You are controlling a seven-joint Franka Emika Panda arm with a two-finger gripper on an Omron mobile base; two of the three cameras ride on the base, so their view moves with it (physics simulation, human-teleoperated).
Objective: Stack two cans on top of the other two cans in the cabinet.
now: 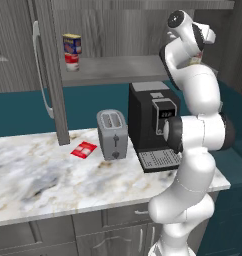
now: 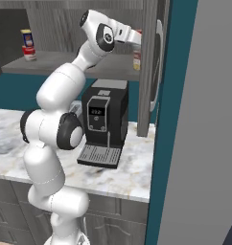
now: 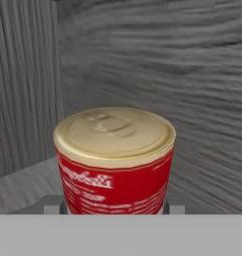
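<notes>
- Marbled tabletop (image 1: 38, 170) ran under grey wood-grain cabinet (image 1: 118, 30); carried toaster (image 1: 112, 134), black coffee machine (image 1: 152, 122) and flat red packet (image 1: 84, 149); teal wall behind
- Stood open, with door edge and long pale curved handle (image 1: 40, 75) at left of left base view; grey shelf board (image 1: 118, 70) inside
- At left end of shelf, stacked: dark blue can (image 1: 72, 44) with yellow rim upright on red can with white band (image 1: 72, 63); same stack at far left of right base view
- At right end of shelf, seen in right base view beside door frame: pale cream can (image 2: 136, 60) upright, with something red just above it at the arm's tip
- Reached up into cabinet at that right end: white arm, wrist largely hiding claw (image 3: 114, 207)
- Seen from hand view: second red can (image 3: 114, 160), gold lid up, upright, close between the dark tips low in frame; grey cabinet walls behind
- Clamped on second red can, tips at either side of its body; contact with the cream can below could not be told
</notes>
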